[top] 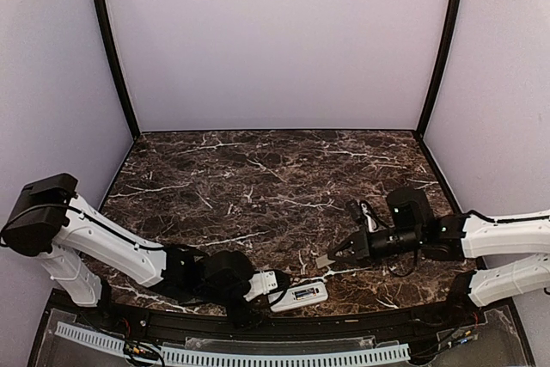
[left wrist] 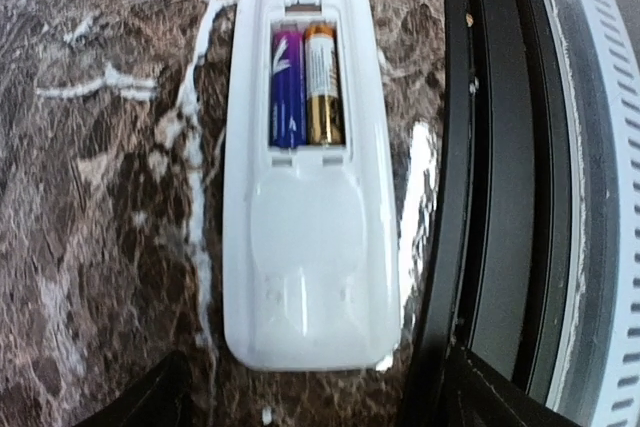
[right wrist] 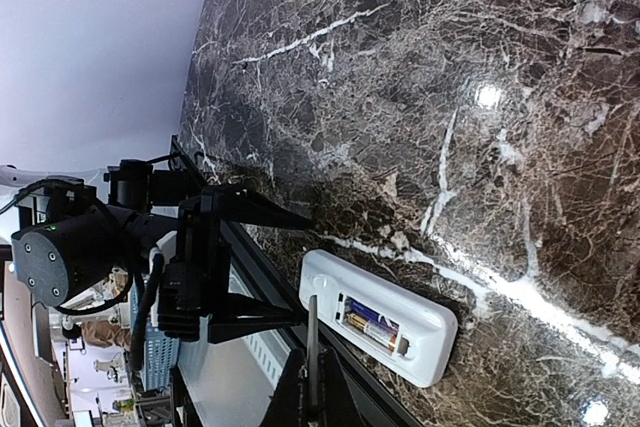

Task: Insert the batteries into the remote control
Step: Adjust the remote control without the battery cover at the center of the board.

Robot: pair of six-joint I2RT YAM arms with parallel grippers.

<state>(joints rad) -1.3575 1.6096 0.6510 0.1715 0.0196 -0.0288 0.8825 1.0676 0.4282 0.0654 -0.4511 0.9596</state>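
Two batteries (left wrist: 306, 87) sat side by side in the remote control (left wrist: 310, 257), which lay back up at the table's (top: 258, 178) near edge. Left gripper (left wrist: 318, 397) spread wide, remote just ahead. Right gripper (top: 331, 257) closed, apart. Battery print illegible.

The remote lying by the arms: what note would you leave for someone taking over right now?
Left fingers: open, just short of the remote control, holding nothing.
Right fingers: shut on a small flat grey piece, probably the compartment cover.
The remote control lies back up near the table's front edge. Both batteries sit side by side in its open compartment.
Done: batteries loaded. Left: probably fitting the cover.
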